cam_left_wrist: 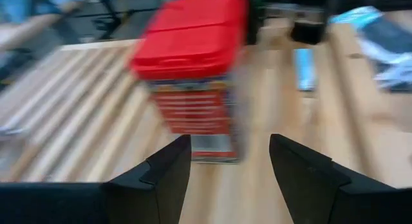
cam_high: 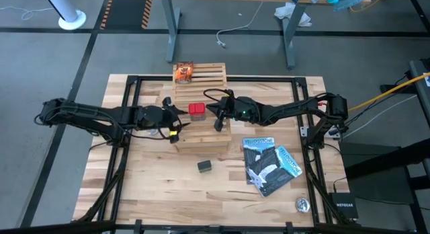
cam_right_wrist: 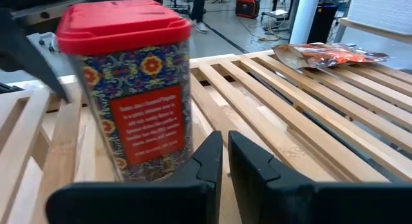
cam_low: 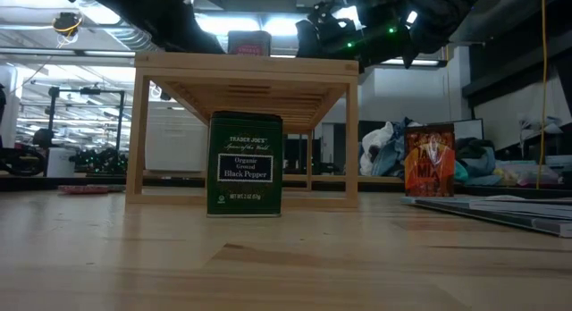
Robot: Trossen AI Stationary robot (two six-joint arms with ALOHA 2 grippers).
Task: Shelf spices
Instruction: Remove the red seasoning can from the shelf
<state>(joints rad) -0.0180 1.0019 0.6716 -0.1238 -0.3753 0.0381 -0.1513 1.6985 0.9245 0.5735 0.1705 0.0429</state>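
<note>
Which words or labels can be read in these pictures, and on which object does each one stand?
"TRADER JOE'S", "Organic Ground Black Pepper": on the dark green tin, low view.
"YELLOWSTONE": on the booklets, high view.
"NETGEAR": on the black device beside the table.
Red-lidded box label: too blurred.
Orange packet: unreadable.

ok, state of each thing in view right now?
Red-lidded patterned spice box: upright on the light wooden slatted shelf.
Orange crinkly packet: flat on the shelf.
Dark green pepper tin: upright on the table.
Left claw: open.
Right claw: shut, empty.
</note>
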